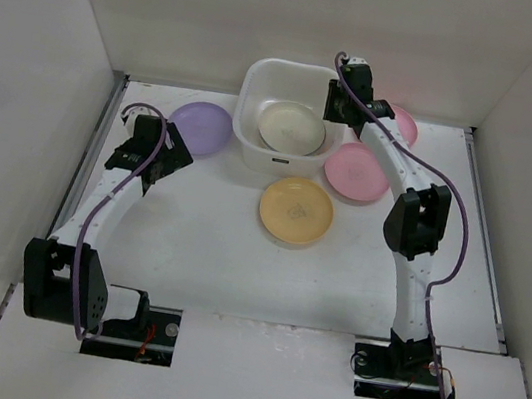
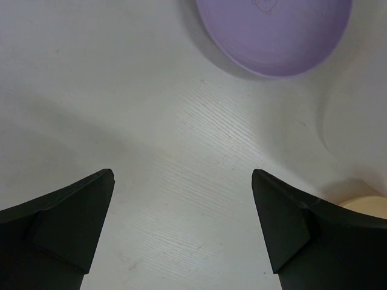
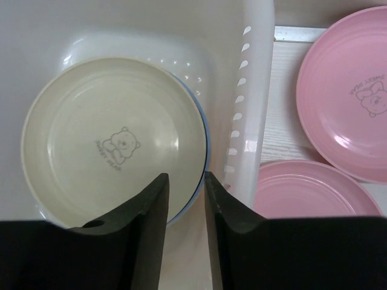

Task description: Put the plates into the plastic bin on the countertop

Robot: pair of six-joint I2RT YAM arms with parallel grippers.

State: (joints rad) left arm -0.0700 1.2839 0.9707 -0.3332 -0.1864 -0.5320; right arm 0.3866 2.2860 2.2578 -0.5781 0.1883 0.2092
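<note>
The white plastic bin (image 1: 262,77) stands at the back centre of the countertop (image 1: 197,249). A cream plate (image 1: 292,128) lies in it. In the right wrist view the cream plate (image 3: 115,139) rests on a blue plate whose rim (image 3: 207,140) shows beneath it. My right gripper (image 1: 345,99) hovers over the bin's right side, jaws slightly parted and empty (image 3: 186,177). My left gripper (image 1: 175,150) is wide open and empty (image 2: 181,175) above bare countertop, just short of a purple plate (image 1: 202,127) (image 2: 275,33). A yellow-orange plate (image 1: 296,210) lies in front of the bin.
Two pink plates lie right of the bin, one near (image 1: 357,172) (image 3: 314,188) and one further back (image 1: 401,126) (image 3: 351,96). The bin's perforated right wall (image 3: 254,90) stands between them and the stacked plates. White walls enclose the surface.
</note>
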